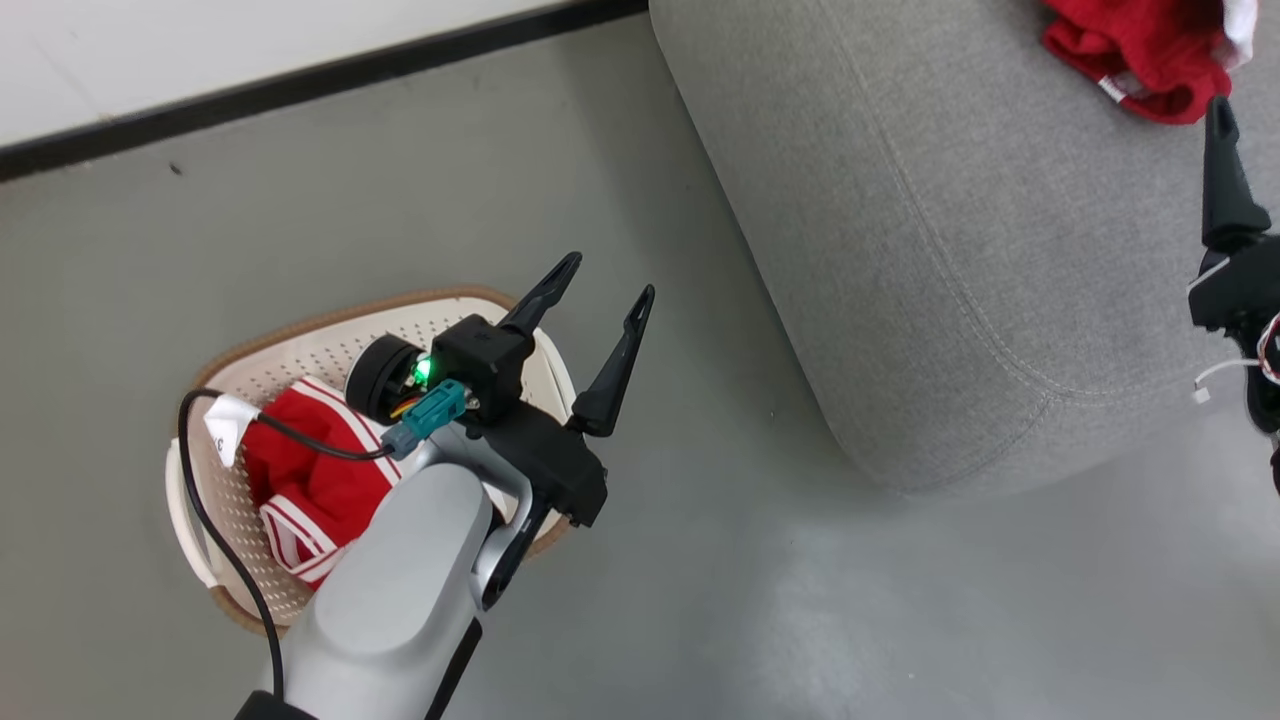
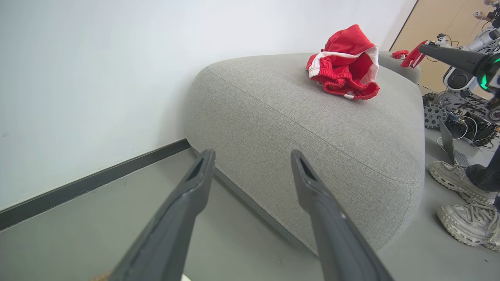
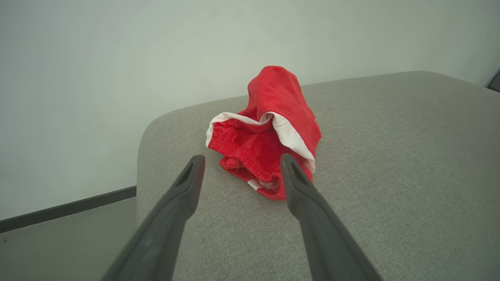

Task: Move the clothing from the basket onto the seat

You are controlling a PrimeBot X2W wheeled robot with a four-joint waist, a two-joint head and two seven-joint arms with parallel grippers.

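Clothing (image 1: 320, 480) in the head view lies in the basket (image 1: 300, 335), beneath and behind the left gripper (image 1: 612, 274), whose jaws stand apart and empty; its white tag (image 1: 225, 425) is too small to read. In the left wrist view, the seat (image 2: 293, 128) rises beyond the jaws, with a second garment (image 2: 345, 64) on top. In the right wrist view, the right gripper (image 3: 242, 158) has its jaws apart, that garment just beyond the tips.

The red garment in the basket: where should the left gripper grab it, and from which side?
Probably the bunched fold at the middle of the red garment, from straight above with the open left gripper: the basket walls ring it, ruling out a sideways approach.
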